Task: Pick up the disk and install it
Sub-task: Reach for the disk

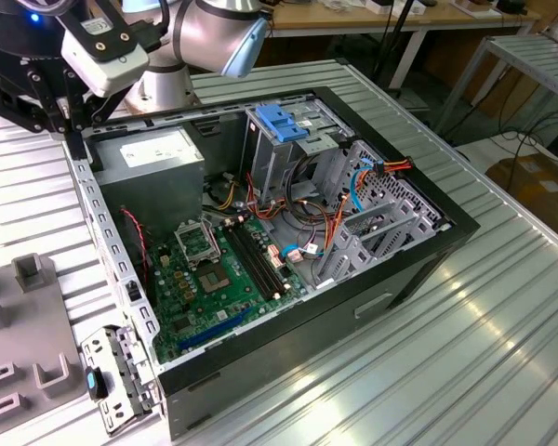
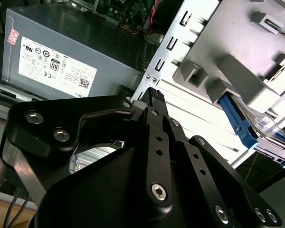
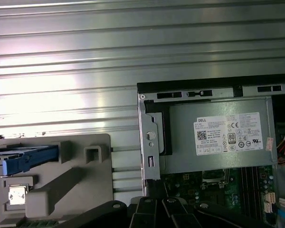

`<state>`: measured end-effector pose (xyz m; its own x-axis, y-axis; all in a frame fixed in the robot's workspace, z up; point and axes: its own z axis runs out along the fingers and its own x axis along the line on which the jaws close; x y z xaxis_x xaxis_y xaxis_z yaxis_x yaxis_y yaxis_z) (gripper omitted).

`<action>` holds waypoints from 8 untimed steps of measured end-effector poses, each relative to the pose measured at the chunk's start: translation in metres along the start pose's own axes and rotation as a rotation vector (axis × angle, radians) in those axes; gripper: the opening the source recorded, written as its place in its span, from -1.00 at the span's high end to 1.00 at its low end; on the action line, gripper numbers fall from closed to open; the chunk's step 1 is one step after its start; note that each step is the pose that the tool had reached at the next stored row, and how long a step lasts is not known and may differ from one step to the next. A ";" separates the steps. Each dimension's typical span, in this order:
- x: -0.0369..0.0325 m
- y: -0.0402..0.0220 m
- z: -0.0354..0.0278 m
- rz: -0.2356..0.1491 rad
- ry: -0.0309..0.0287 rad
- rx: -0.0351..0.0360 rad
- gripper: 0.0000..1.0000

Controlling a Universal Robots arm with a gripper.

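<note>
My hand [image 2: 154,102] hangs over the case [image 3: 149,137] at the corner by the power-supply box [image 2: 71,52]. It is shut, and I see nothing in it. Beyond the case wall, out on the ribbed tabletop [image 3: 85,57], the disk [image 3: 28,159] stands on edge in the grey fixture [image 3: 80,142], long axis along the ribs, well apart from the hand. The second wrist view adds its silvery face. The exterior view puts the fixture at the exterior view's left.
</note>
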<state>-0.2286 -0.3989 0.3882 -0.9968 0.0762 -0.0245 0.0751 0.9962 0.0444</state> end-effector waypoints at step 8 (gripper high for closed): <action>0.0053 -0.0004 0.0002 0.000 0.0000 0.0000 0.79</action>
<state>-0.2339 -0.3990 0.3879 -0.9968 0.0762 -0.0245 0.0751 0.9962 0.0444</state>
